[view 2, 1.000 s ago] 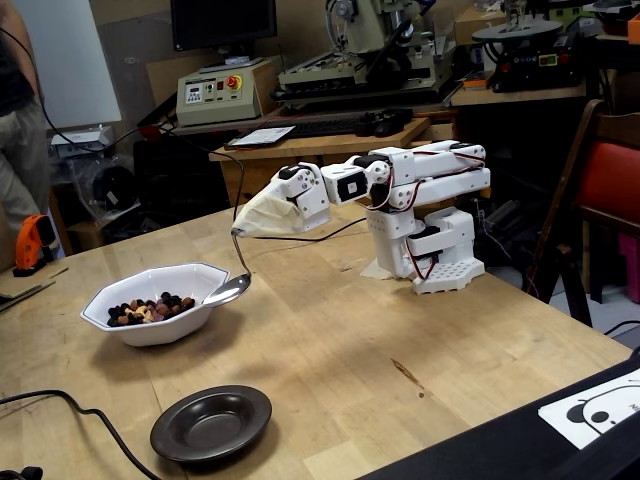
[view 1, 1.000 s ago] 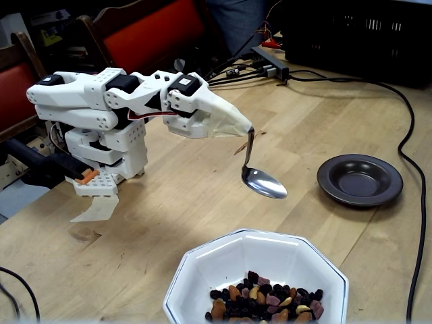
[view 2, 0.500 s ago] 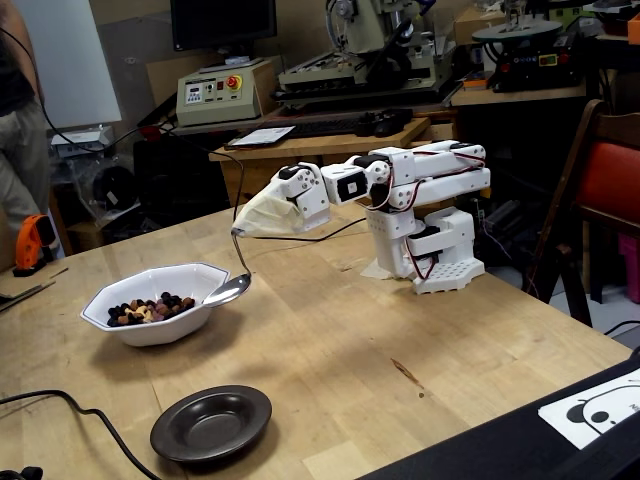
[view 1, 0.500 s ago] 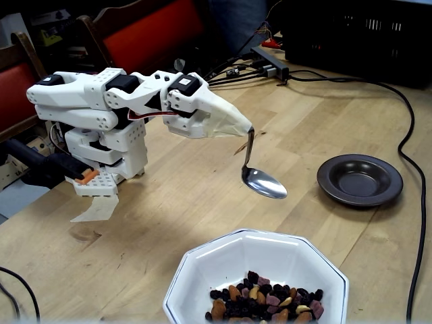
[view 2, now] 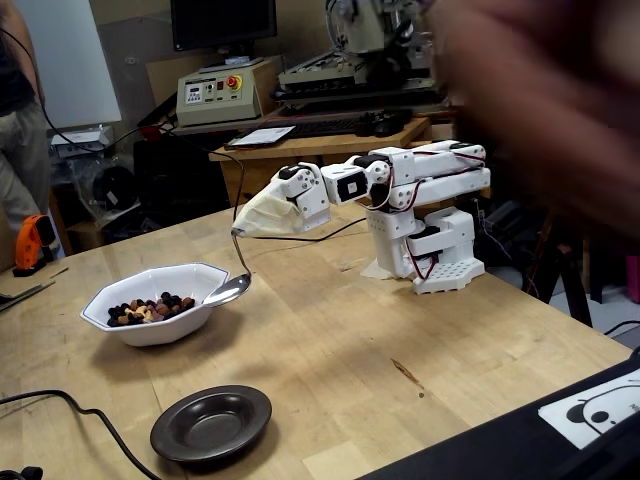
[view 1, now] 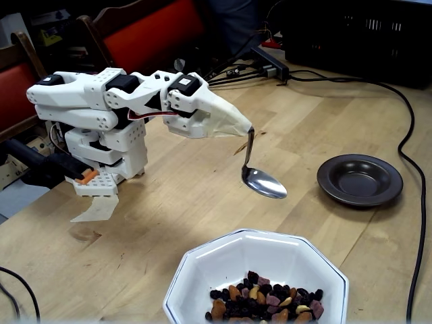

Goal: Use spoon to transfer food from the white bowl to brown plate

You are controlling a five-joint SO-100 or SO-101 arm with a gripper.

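The pincer (view 1: 248, 129), wrapped in a whitish cover, gripped the spoon (view 1: 263, 182) by its handle tip so the empty oval end hung low, clear of the worktop (view 1: 169, 202) and just short of the white bowl (view 1: 223, 260). The food (view 1: 263, 304) lay heaped in that bowl, while the brown plate (view 1: 360, 179) sat empty well apart, ready to receive a scoop

wooden table (view 1: 169, 223), black cable (view 1: 412, 135), red chair (view 1: 155, 30), monitor (view 2: 222, 22)

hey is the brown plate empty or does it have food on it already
Empty. The brown plate shows only its bare glossy centre in both fixed views; the food sits in the white bowl.
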